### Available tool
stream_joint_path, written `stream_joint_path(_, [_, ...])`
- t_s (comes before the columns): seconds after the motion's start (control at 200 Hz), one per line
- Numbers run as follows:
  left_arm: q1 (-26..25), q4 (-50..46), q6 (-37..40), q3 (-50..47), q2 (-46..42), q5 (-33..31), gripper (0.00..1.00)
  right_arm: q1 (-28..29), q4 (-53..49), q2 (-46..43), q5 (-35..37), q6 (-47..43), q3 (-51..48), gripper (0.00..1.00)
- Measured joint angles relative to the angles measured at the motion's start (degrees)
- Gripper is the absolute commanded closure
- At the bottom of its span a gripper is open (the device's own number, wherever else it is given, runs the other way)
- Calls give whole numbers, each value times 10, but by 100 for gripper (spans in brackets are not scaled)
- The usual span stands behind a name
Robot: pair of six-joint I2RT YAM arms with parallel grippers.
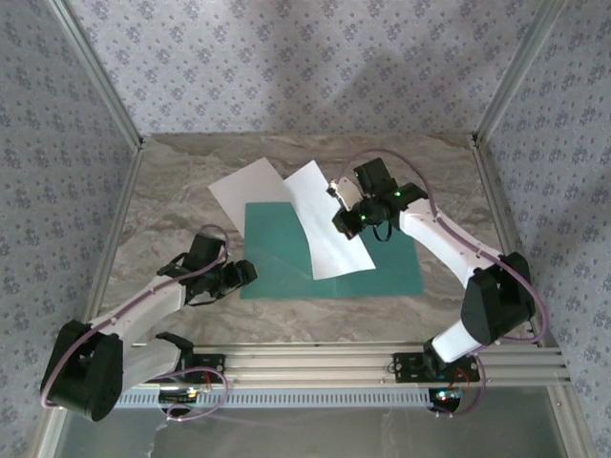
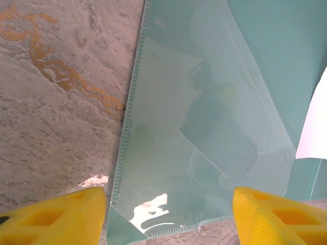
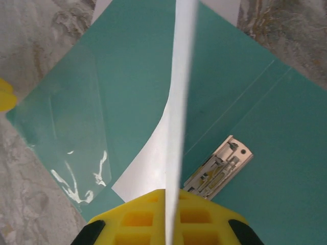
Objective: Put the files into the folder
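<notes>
The teal folder (image 1: pixel 382 258) lies open and flat on the marble table, its metal clip (image 3: pixel 219 168) bare near the centre fold. My right gripper (image 1: pixel 342 212) is shut on the right edge of one white file (image 1: pixel 320 229), which curves down onto the folder's middle; in the right wrist view this sheet (image 3: pixel 176 102) runs edge-on out of the yellow jaws (image 3: pixel 171 214). A second file (image 1: pixel 243 186) lies flat behind, partly under the first. My left gripper (image 1: pixel 245 274) is open at the folder's left corner, its fingers (image 2: pixel 56 219) either side of the clear inner pocket (image 2: pixel 204 127).
Aluminium frame posts (image 1: pixel 105 86) and patterned walls close in the table on the left, right and back. A metal rail (image 1: pixel 382 358) runs along the near edge by the arm bases. Bare marble (image 1: pixel 172 210) lies left of the folder.
</notes>
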Motion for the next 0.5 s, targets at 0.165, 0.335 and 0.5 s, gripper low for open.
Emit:
stream_joint_path(0.165, [0, 0, 0, 0, 0, 0, 33, -22, 26, 0, -53, 6, -18, 100])
stream_joint_path(0.335, [0, 0, 0, 0, 0, 0, 33, -32, 55, -1, -84, 16, -46, 100])
stream_joint_path(0.5, [0, 0, 0, 0, 0, 0, 33, -39, 75, -1, -103, 25, -68, 100])
